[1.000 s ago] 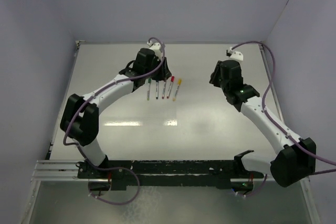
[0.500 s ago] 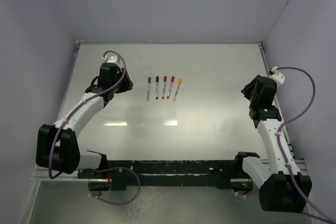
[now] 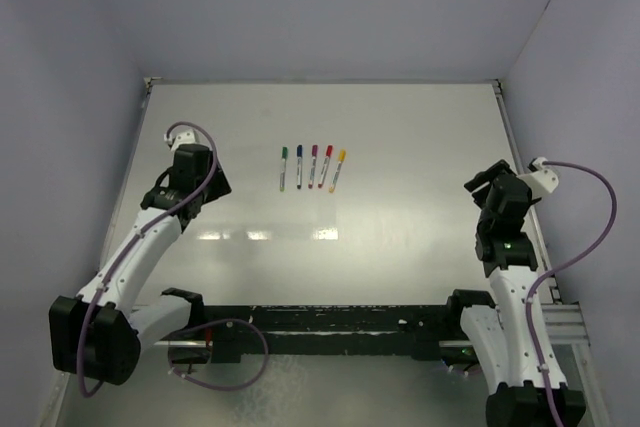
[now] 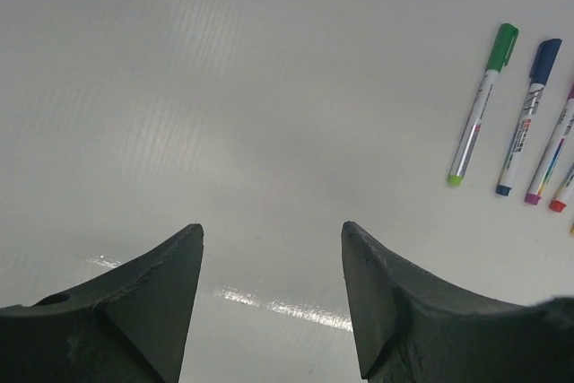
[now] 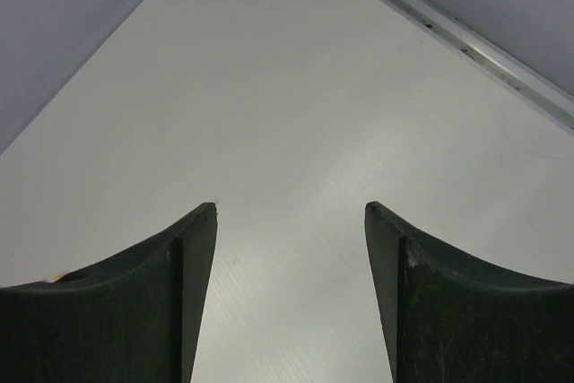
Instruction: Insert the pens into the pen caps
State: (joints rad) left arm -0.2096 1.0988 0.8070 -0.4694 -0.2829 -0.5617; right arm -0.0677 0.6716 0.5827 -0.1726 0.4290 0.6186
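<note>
White table (image 3: 420, 147) | five pens (image 3: 313, 167) in a row at centre-back, each wearing its cap (image 4: 503, 45) | left gripper (image 4: 272, 230), right gripper (image 5: 291, 208): jaws apart, empty, well clear of them | you appear done.

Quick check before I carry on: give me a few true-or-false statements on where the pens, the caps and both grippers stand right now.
1. The pens lie side by side in one row on the table. True.
2. The left gripper is holding the green pen. False: its jaws are open and empty, and the green pen lies on the table off to one side.
3. The right gripper is open with nothing between its fingers. True.
4. A loose green cap lies apart from the row. False: the green cap sits on the end of the green pen.
5. The right gripper hangs directly over the pens. False: it is near the table's right edge, well clear of them.
</note>
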